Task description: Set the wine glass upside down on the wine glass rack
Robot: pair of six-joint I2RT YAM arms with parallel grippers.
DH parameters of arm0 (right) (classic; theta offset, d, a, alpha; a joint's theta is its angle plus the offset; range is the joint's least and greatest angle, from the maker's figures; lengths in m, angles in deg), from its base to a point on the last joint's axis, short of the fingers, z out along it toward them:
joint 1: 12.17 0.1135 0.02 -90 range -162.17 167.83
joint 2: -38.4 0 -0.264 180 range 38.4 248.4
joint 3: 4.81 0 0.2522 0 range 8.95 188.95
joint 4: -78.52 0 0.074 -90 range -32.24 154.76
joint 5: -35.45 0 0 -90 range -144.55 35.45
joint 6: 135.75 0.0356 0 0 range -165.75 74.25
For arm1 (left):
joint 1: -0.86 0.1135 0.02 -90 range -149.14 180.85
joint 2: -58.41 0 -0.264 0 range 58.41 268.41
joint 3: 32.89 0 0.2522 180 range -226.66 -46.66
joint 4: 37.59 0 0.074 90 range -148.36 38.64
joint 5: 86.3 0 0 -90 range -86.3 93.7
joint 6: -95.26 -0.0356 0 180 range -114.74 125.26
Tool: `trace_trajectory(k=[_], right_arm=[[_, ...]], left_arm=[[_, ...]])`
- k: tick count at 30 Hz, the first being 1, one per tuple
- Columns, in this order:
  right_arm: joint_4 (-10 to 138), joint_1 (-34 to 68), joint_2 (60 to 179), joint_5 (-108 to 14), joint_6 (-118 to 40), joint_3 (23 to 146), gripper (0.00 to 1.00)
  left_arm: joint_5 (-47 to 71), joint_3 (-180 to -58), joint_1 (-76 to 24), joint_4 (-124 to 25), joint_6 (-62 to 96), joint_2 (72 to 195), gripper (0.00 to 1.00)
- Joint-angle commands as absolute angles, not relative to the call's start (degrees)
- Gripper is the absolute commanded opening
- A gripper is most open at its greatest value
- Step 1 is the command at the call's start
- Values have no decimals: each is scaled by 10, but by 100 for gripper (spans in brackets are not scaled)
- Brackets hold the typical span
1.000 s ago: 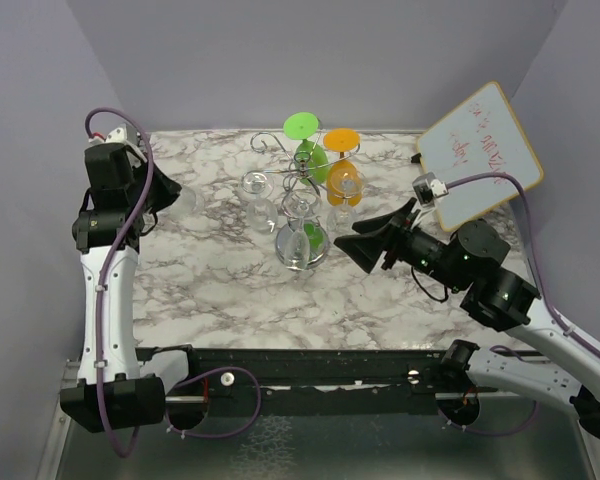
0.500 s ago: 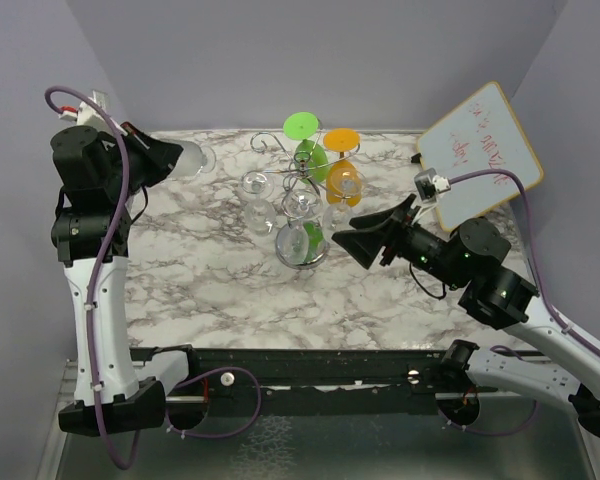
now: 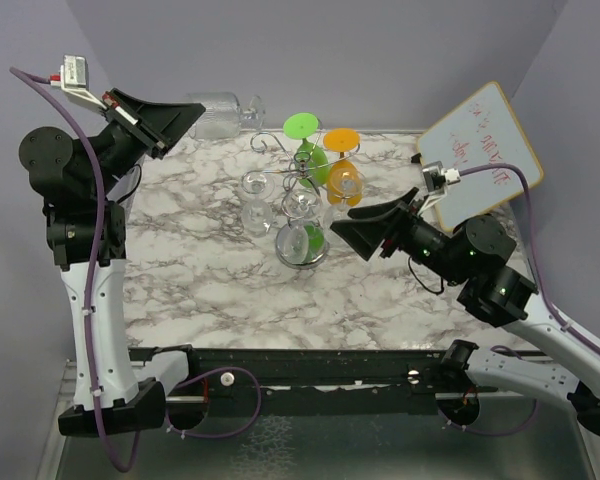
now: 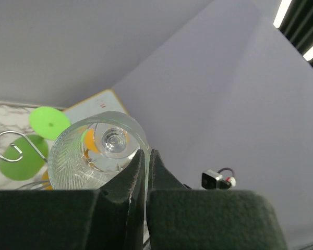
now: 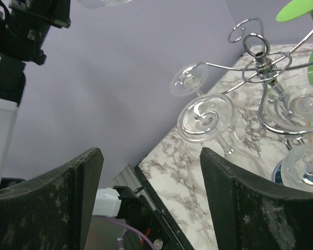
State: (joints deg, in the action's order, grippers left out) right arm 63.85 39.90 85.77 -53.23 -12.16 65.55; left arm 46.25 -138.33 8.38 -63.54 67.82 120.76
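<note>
Lifts wine glass [image 3: 218, 113] off desk [image 3: 210, 285] to upper left, pinched in left gripper [image 3: 192, 113], ready for inverting, with right gripper [image 3: 345, 228] wide, empty.

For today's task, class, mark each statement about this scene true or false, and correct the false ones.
1. The left gripper holds a clear wine glass up in the air. True.
2. The right gripper is shut on an orange glass. False: it is open and empty, beside the rack.
3. A green glass and an orange glass hang upside down on the rack. True.
4. The whiteboard lies flat in the middle of the table. False: it is propped up at the table's right side.
</note>
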Motion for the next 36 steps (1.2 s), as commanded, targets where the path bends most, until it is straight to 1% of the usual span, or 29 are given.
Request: trace_trajectory(k=[1, 4, 8, 10, 14, 18, 24, 31, 36], right_arm=[[681, 401, 882, -561, -66, 698, 83], [721, 401, 909, -554, -30, 711, 86], [748, 401, 952, -561, -10, 733, 86], [766, 401, 969, -563, -2, 738, 86], [804, 401, 984, -580, 23, 738, 87], [868, 401, 984, -595, 42, 719, 87], [906, 401, 992, -604, 49, 725, 87], [971, 401, 994, -656, 72, 706, 88], [1026, 401, 1014, -690, 24, 704, 88]], left_arm=[[524, -1329, 86, -386, 888, 1199, 0], [507, -1313, 78, -365, 908, 1200, 0], [487, -1291, 65, -353, 922, 1209, 0], [473, -1268, 42, -335, 938, 1213, 0], [429, -1230, -31, -288, 963, 1222, 0], [347, -1209, -108, -265, 963, 1226, 0], [247, -1199, -201, -243, 945, 1226, 0], [152, -1140, -272, -198, 963, 1199, 0], [104, -1092, -319, -161, 978, 1179, 0]])
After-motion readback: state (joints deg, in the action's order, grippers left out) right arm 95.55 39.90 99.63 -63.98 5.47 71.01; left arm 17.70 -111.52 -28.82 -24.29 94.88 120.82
